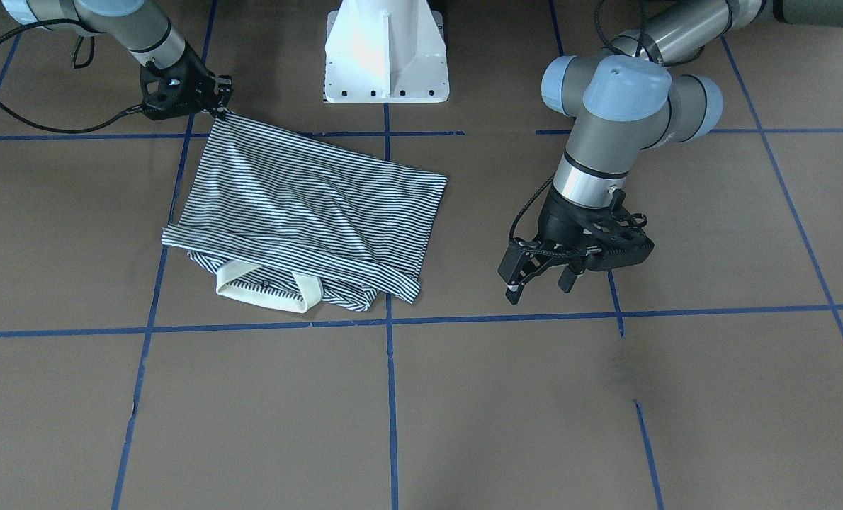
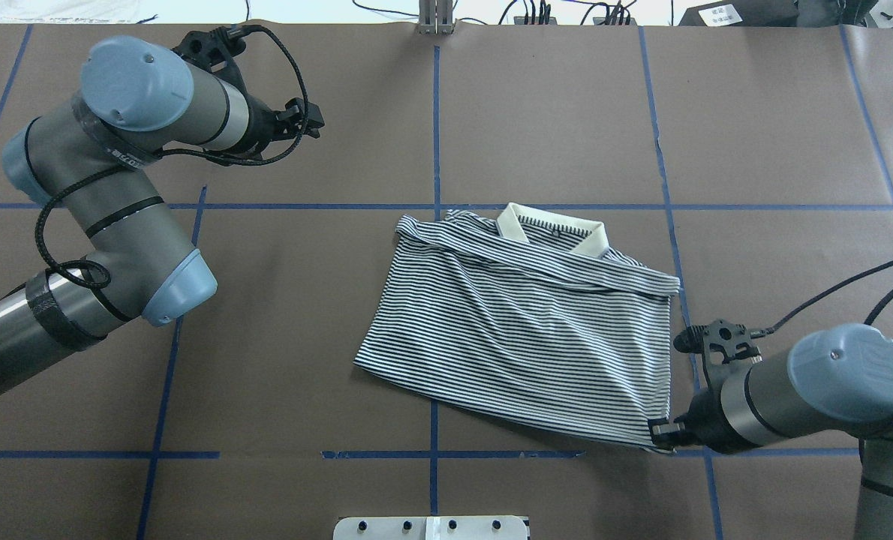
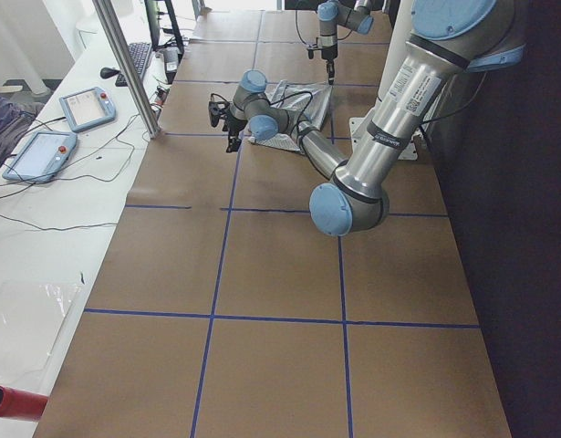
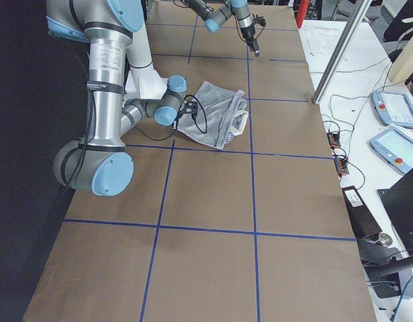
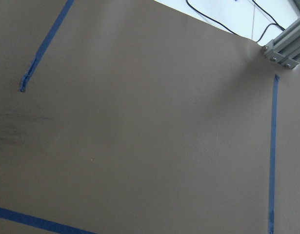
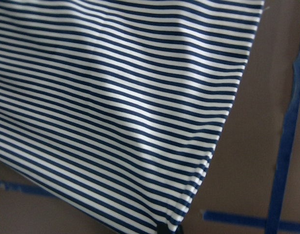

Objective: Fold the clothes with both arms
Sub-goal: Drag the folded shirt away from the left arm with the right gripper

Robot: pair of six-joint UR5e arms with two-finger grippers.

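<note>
The striped polo shirt (image 2: 521, 322) lies folded on the brown table, sleeves tucked in, its cream collar (image 2: 551, 229) on the side away from the robot. My right gripper (image 2: 660, 433) is shut on the shirt's near hem corner (image 1: 221, 120), and the cloth is drawn up toward it. The right wrist view is filled with the stripes (image 6: 115, 97), with that corner at the bottom edge. My left gripper (image 1: 538, 287) hangs open over bare table, well to the shirt's side and touching nothing. The left wrist view holds mostly brown paper (image 5: 140, 136).
Blue tape lines (image 2: 435, 127) mark a grid on the paper. The white pedestal base (image 1: 386, 57) stands at the robot's edge of the table. A metal post (image 3: 129, 68) and teach pendants (image 3: 84, 109) are on the operators' side, beyond the table.
</note>
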